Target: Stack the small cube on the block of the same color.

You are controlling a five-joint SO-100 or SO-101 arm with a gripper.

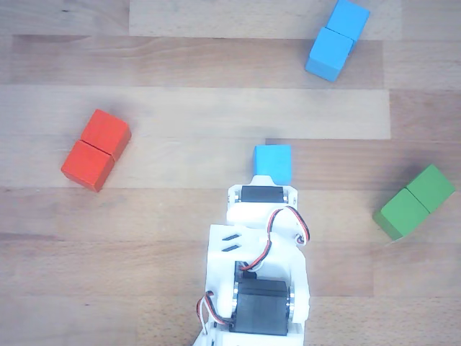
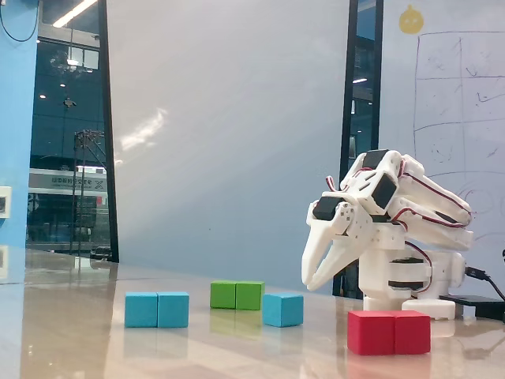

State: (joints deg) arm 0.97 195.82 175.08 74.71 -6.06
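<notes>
In the fixed view, left to right: the blue oblong block [image 2: 157, 309] on the table [image 2: 79, 347], the green block [image 2: 237, 295], the small cube [image 2: 282, 309], the red block [image 2: 389, 332]. The gripper [image 2: 312, 282] hangs above the cube, fingers slightly apart, holding nothing. No writing is legible on any block; whiteboard scribbles are unreadable.

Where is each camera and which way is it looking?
Other view: up high, looking straight down at the wooden table; the white arm comes in from the bottom edge, ending beside the small cube.
Fixed view: down low at table height, looking sideways across the table at the arm on the right, its gripper hanging above the table, not touching any block.
Both show: the small cube, the blue block, the red block and the green block.
</notes>
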